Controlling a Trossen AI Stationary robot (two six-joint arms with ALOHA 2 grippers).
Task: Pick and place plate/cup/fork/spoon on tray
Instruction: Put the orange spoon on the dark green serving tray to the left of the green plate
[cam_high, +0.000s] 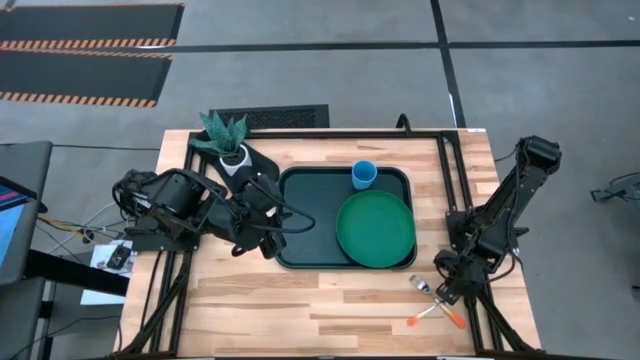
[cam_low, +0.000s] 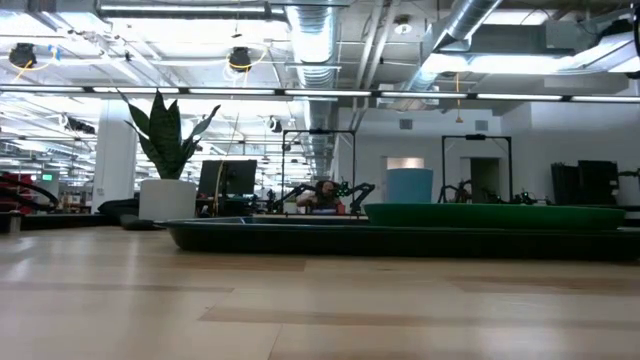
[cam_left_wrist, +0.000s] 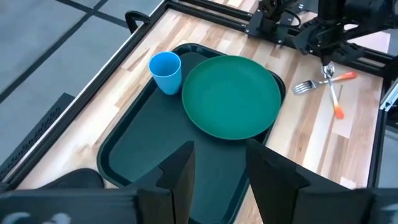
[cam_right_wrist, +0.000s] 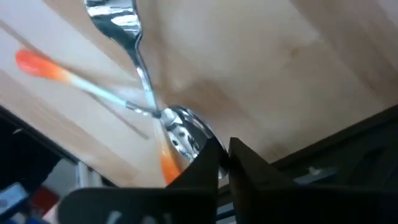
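Green plate and cup sit on our tray; fork and spoon lie crossed on the bench. Our right gripper is at the spoon, jaws nearly together; the left gripper hovers over the tray, jaws spread.

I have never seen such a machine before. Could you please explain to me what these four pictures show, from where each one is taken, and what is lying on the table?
This is a robot with two dark arms at a wooden table; each arm ends in a two-finger gripper.

One camera looks straight down. It shows the dark tray, with the green plate and the blue cup already on it. The fork and the spoon lie crossed on the bare wood beside the tray. A potted plant stands at the far left.

The second camera sits at table height and sees the tray side-on, with the room behind.

The other two cameras ride on the wrists. The left gripper is open above the tray's left edge and holds nothing. The right gripper is down at the spoon's bowl, its fingers nearly together; whether it has gripped the spoon I cannot tell.
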